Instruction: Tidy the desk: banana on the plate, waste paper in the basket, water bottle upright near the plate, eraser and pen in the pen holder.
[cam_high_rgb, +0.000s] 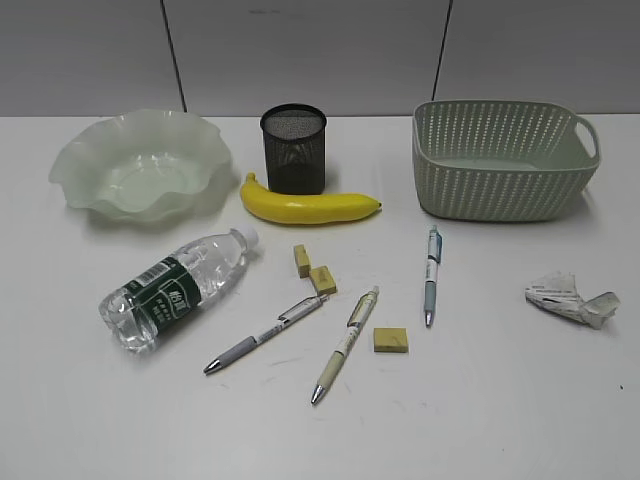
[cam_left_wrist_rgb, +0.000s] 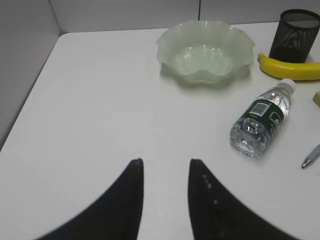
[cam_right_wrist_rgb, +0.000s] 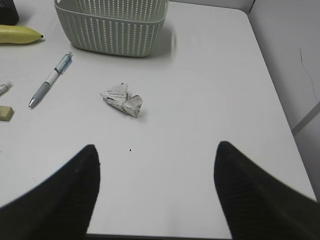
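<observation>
Both tools (cam_left_wrist_rgb: 165, 172) (cam_right_wrist_rgb: 156, 160) apart above desk (cam_high_rgb: 500, 400)

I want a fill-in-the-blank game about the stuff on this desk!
1. The water bottle is lying on its ____.
2. The banana lies right in front of the black mesh ____.
3. The number of pens on the desk is ____.
4. The waste paper lies outside the ____.

Missing words: side; pen holder; three; basket.
</observation>
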